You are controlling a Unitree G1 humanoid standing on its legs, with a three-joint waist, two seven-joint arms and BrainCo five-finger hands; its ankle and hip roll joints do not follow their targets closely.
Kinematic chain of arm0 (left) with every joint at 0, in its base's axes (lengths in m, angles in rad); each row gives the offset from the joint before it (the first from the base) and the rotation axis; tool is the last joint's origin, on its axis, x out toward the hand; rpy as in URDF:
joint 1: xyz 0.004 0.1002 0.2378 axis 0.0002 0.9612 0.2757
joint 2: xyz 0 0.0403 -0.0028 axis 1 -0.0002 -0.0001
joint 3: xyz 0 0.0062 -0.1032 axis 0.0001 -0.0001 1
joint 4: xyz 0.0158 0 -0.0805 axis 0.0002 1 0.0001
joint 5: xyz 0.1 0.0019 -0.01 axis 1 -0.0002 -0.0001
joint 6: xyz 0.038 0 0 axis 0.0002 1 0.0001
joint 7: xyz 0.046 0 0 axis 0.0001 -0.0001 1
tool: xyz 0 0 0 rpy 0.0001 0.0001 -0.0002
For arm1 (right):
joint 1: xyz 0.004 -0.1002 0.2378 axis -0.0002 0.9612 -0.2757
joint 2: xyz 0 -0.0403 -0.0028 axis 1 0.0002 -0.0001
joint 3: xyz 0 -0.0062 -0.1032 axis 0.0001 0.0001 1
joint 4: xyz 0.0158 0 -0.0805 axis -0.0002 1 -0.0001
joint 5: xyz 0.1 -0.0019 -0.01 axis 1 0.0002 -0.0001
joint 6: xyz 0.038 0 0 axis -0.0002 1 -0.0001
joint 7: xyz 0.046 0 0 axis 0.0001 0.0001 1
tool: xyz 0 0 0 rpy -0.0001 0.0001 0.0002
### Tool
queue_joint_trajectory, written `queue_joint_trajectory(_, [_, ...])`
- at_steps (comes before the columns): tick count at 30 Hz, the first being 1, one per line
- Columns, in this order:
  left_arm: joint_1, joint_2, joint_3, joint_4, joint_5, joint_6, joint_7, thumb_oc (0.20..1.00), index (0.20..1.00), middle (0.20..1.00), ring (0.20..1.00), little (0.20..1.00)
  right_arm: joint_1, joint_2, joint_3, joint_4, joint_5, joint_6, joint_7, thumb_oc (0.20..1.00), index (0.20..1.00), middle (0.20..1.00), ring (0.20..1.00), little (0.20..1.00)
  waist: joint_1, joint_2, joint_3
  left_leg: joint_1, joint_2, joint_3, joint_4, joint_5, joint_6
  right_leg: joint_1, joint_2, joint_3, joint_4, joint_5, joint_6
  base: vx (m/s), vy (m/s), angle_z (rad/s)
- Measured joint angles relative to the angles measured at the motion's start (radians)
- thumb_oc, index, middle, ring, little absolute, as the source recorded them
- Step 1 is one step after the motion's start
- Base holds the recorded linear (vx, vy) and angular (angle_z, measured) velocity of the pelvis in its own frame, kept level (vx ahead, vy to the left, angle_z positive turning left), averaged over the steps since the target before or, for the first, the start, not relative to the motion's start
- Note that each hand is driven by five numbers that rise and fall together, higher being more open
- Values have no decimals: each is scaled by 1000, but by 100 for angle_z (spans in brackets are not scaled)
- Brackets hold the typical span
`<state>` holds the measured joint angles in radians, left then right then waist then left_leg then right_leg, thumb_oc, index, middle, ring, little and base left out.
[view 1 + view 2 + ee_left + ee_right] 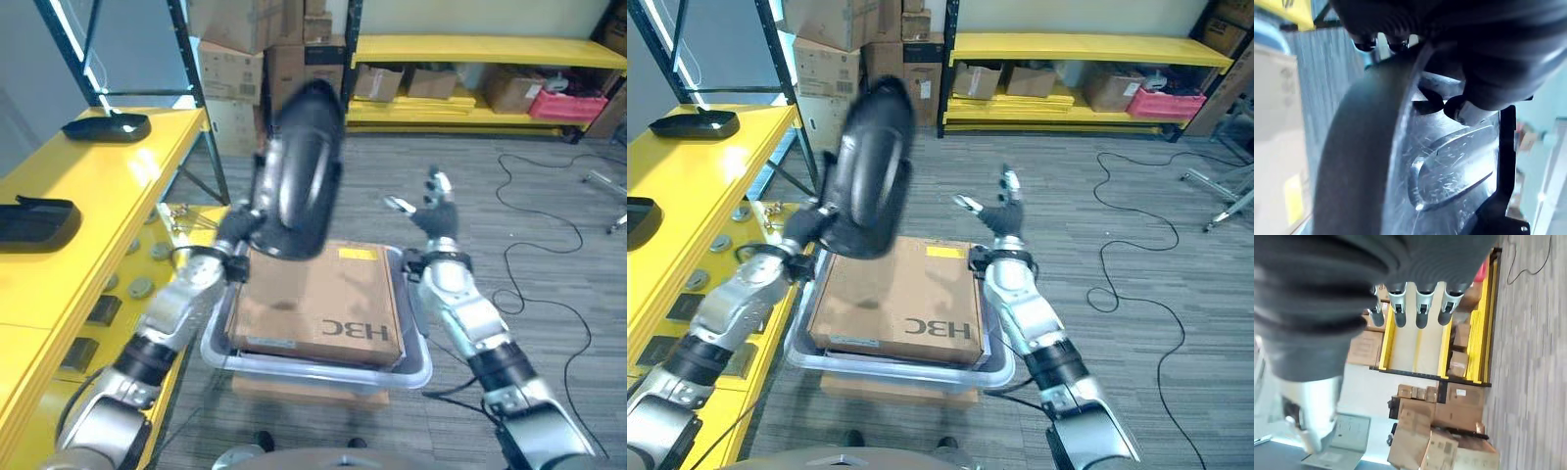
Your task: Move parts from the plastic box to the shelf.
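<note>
A large black curved part (302, 166) is held raised by the left hand (238, 227), above the far-left corner of the plastic box (416, 364); the fingers are seen curled round the part's lower edge, and in the left wrist view the dark tips are hooked over its rim, so the part is gripped rather than balanced. The part is carried upright and tilted, presumably so that it clears the box wall on its way to the yellow shelf (88, 196) at the left. Two similar black parts, one far (106, 125) and one nearer (34, 221), are already laid on that shelf, well apart, which leaves bare space between them where the held part could be set down. The right hand (435, 211) is held up beyond the far-right corner of the box, its fingers spread and straight and nothing within them, apparently kept clear of the carrying arm. A brown cardboard carton (323, 308) lies in the box.
</note>
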<state>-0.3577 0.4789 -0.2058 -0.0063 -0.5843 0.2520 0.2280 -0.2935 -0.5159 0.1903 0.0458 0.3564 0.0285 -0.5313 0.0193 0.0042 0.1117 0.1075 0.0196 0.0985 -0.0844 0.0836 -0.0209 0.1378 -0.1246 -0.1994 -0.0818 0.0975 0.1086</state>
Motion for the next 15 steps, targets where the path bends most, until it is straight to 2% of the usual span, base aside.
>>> queue_joint_trajectory(1, [63,21,98,-2,6,-34,10,200,200,200,200,200,67,-11,-64,0,2,-13,4,1000,1000,1000,1000,1000,7,0,0,0,0,-1,0,-3,-1,0,0,-1,0,-2,1,-20,8,4])
queue_joint_trajectory(7, [314,52,371,2,42,-123,53,200,200,200,200,200,223,-17,-223,-48,12,-34,25,1000,1000,1000,1000,1000,41,-2,18,-5,-2,-13,0,-6,-3,1,-1,-11,-2,-8,3,-20,19,5])
queue_joint_trajectory(15, [447,48,481,-51,49,-204,47,200,200,200,200,200,237,-2,-252,-71,12,-51,28,1000,1000,1000,1000,1000,127,-10,25,-19,-14,-42,0,-8,-3,2,-13,-36,-4,-11,7,-17,23,10])
